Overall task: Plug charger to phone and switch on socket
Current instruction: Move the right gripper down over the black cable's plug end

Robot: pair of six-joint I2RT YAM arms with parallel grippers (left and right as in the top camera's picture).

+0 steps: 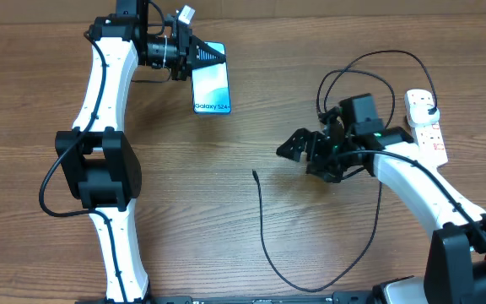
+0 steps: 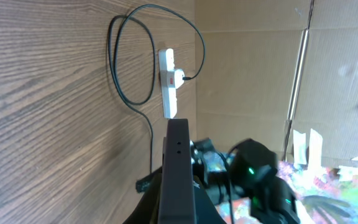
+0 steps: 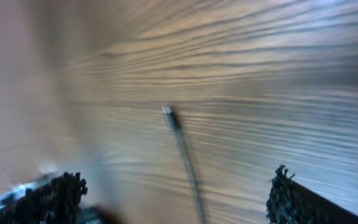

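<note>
You can read only one label: "Galaxy S24", in small dark letters at the lower end of the cyan screen of the phone [image 1: 212, 84], in the upper middle of the overhead frame. At the right edge, the socket [image 1: 426, 127] carries red marks. These may be lettering, but they're too small to make out. Neither wrist view gives you readable text.

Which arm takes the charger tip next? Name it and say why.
Right. Its open tool faces the free tip of the charger, while the left tool is shut on the phone.
</note>
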